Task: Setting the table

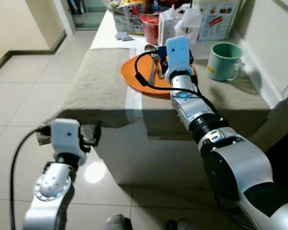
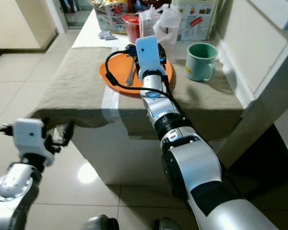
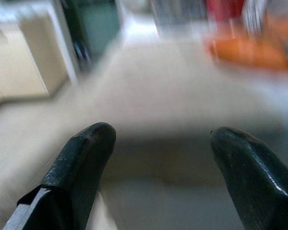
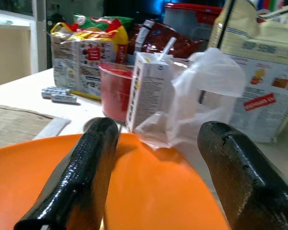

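Jaws: both pairs stand wide apart, nothing held.

Head view: my right gripper (image 1: 159, 53) hovers over the orange plate (image 1: 133, 75) on the cloth-covered table (image 1: 101, 91). A spoon (image 1: 151, 67) lies on the plate, just beside my fingers. A green mug (image 1: 223, 61) stands to the right, apart. My left gripper (image 1: 92, 134) hangs low off the table's near corner.

Right wrist view: fingers (image 4: 81, 177) straddle the plate's surface; a red cup (image 4: 114, 91) and a carton (image 4: 149, 91) sit beyond the rim.

Left wrist view: blurred; fingers (image 3: 81, 167) face the table edge.

Judgement: spoon is stiff, light, probably slippery; pinch mid-handle. Plate is rigid; take by rim.
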`<state>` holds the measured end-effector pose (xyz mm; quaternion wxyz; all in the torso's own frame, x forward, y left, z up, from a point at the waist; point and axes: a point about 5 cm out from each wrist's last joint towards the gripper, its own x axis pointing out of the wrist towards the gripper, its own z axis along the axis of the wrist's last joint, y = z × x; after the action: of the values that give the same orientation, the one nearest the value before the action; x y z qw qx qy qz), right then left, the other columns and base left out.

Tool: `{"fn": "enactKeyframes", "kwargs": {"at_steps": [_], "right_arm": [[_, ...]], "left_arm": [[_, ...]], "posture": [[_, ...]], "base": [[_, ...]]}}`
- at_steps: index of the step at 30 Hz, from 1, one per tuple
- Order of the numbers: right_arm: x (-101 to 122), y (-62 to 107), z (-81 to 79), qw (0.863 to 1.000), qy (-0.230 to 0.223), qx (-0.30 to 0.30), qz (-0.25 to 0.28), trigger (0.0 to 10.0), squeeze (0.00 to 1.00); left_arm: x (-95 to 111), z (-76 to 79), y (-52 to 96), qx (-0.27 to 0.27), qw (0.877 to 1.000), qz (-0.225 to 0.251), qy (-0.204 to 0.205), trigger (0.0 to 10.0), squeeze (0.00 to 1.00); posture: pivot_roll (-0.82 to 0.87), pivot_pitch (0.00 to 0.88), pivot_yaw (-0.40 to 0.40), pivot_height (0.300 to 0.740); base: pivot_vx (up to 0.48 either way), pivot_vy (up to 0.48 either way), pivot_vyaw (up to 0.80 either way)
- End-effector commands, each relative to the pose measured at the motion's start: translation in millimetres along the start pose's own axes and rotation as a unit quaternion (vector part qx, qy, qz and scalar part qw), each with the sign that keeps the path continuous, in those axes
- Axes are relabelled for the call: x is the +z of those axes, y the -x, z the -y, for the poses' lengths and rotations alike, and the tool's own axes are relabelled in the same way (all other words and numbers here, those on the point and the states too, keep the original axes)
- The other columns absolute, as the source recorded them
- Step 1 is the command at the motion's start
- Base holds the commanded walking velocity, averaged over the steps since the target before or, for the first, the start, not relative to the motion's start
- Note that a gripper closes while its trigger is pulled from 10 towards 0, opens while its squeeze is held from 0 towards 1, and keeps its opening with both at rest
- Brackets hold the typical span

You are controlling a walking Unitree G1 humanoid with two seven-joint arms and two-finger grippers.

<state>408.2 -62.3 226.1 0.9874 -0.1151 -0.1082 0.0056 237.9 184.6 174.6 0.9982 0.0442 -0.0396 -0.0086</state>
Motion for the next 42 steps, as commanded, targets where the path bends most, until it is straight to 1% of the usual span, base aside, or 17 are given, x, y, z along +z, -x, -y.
{"fn": "enactKeyframes", "kwargs": {"at_steps": [1,2,3,4,5,6,7,8,9,13,15,19,23,25,31,42], "right_arm": [[10,-1.9,-2.9,1.0,-0.001,0.004,0.02,10.0,0.0],[8,-1.6,-2.8,1.0,-0.001,0.003,0.018,10.0,0.0],[7,-0.8,-3.6,1.0,-0.002,0.004,0.015,10.0,0.0],[7,-0.8,-3.6,1.0,-0.002,0.004,0.015,10.0,0.0],[7,-0.2,-5.4,1.0,0.0,0.006,0.015,10.0,0.0],[6,0.1,-6.2,1.0,0.0,0.006,0.016,10.0,0.0],[6,0.1,-6.2,1.0,0.0,0.006,0.016,10.0,0.0],[6,0.5,-7.2,1.0,0.0,0.007,0.014,10.0,0.0],[6,0.5,-7.1,1.0,0.0,0.006,0.014,10.0,0.0],[6,-0.2,-4.1,1.0,0.001,0.0,0.014,10.0,0.0],[6,-1.1,-1.5,1.0,0.004,-0.005,0.016,10.0,0.0],[9,-2.8,3.3,1.0,0.009,-0.014,0.023,10.0,0.0],[10,-2.8,3.9,0.999,0.011,-0.017,0.026,10.0,0.0],[10,-2.7,4.0,0.999,0.014,-0.018,0.028,10.0,0.0],[8,-2.2,4.2,0.999,0.021,-0.02,0.027,10.0,0.0],[6,-1.1,1.9,0.999,0.025,-0.019,0.024,10.0,0.0]], "left_arm": [[31,-11.7,-3.2,0.025,0.998,0.063,-0.011,10.0,0.0],[44,-13.8,-7.8,0.028,0.995,0.09,-0.017,10.0,0.0],[58,-12.0,-12.5,0.019,0.992,0.122,-0.032,10.0,0.0],[58,-12.0,-12.5,0.019,0.992,0.122,-0.032,10.0,0.0],[69,-7.4,-15.0,0.01,0.989,0.142,-0.036,10.0,0.0],[71,-4.5,-15.6,0.001,0.989,0.144,-0.032,10.0,0.0],[71,-4.5,-15.6,0.001,0.989,0.144,-0.032,10.0,0.0],[70,2.0,-15.1,-0.02,0.99,0.135,-0.03,10.0,0.0],[65,5.1,-14.8,-0.029,0.992,0.122,-0.023,10.0,0.0],[49,11.1,-13.8,-0.044,0.996,0.075,-0.007,10.0,0.0],[45,14.1,-13.4,-0.053,0.997,0.062,-0.002,10.0,0.0],[48,16.1,-13.2,-0.06,0.996,0.064,-0.007,10.0,0.0],[50,16.6,-13.7,-0.061,0.996,0.066,-0.007,10.0,0.0],[52,18.5,-13.9,-0.069,0.995,0.07,-0.017,10.0,0.0],[52,22.8,-12.0,-0.083,0.993,0.073,-0.028,10.0,0.0],[52,28.1,-11.7,-0.1,0.992,0.074,-0.037,10.0,0.0]], "posture": [[0.06,0.076,0.067,0.74],[0.06,0.073,0.067,0.74],[0.06,0.069,0.069,0.74],[0.06,0.069,0.069,0.74],[0.06,0.066,0.069,0.74],[0.06,0.064,0.07,0.74],[0.06,0.064,0.07,0.74],[0.06,0.062,0.072,0.74],[0.06,0.062,0.073,0.74],[0.06,0.058,0.074,0.74],[0.05,0.057,0.074,0.74],[0.05,0.058,0.073,0.74],[0.05,0.06,0.073,0.74],[0.05,0.061,0.072,0.74],[0.05,0.065,0.073,0.74],[0.04,0.073,0.075,0.74]], "base": [[0.0,0.0,0.0],[0.0,0.0,0.0],[0.0,0.0,0.0],[0.0,0.0,0.0],[0.0,0.0,0.0],[0.0,0.0,0.0],[0.0,0.0,0.0],[0.0,0.0,0.0],[0.0,0.0,0.0],[0.0,0.0,0.0],[0.0,0.0,0.0],[0.0,0.0,0.0],[0.0,0.0,0.0],[0.251,0.0,0.0],[0.48,0.0,0.0],[0.48,0.0,0.0]]}}
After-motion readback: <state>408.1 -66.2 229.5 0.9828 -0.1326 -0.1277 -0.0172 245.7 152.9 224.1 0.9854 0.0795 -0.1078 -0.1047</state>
